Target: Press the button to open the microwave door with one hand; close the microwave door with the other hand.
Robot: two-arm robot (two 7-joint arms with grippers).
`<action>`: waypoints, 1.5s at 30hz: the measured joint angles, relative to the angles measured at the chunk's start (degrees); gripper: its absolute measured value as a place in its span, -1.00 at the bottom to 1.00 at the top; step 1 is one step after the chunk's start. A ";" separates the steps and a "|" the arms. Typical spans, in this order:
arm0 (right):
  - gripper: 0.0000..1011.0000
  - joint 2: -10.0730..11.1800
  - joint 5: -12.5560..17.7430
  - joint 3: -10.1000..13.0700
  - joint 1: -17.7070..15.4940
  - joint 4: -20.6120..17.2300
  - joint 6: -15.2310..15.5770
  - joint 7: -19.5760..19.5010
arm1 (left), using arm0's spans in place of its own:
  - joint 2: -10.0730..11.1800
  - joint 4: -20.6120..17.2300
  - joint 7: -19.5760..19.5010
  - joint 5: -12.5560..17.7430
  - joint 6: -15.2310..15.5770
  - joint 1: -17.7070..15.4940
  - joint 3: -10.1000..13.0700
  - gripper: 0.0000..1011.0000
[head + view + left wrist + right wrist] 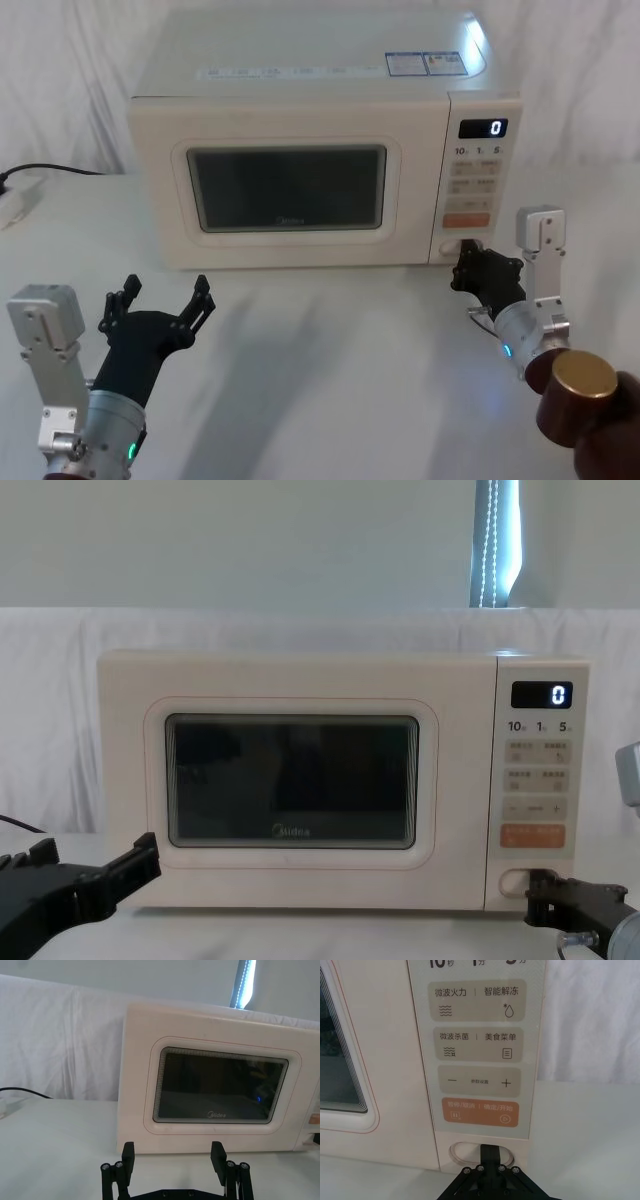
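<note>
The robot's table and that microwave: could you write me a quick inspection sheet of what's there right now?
Surface: white table, bare in front of the microwave.
Job's things: microwave door shut; button under the orange key.
Clutter: nothing seen.
Grippers: right gripper closed, tip at the button; left gripper open, hovering before the door.
Cables: black cable lying at the table's far left.
Surroundings: white cloth backdrop; display reads 0.
</note>
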 joint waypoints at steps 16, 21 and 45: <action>-1.00 -0.11 -0.06 -0.20 1.20 2.07 -0.57 0.14 | 0.00 0.00 0.00 0.00 0.00 0.00 0.00 0.98; -1.00 -0.15 -0.11 -0.23 1.61 2.69 -0.77 0.14 | 0.00 0.00 0.00 0.00 0.00 0.00 0.00 0.98; -1.00 -0.31 -0.35 -0.25 2.80 4.44 -1.16 0.03 | 0.00 0.00 0.00 0.00 0.00 0.00 0.00 0.98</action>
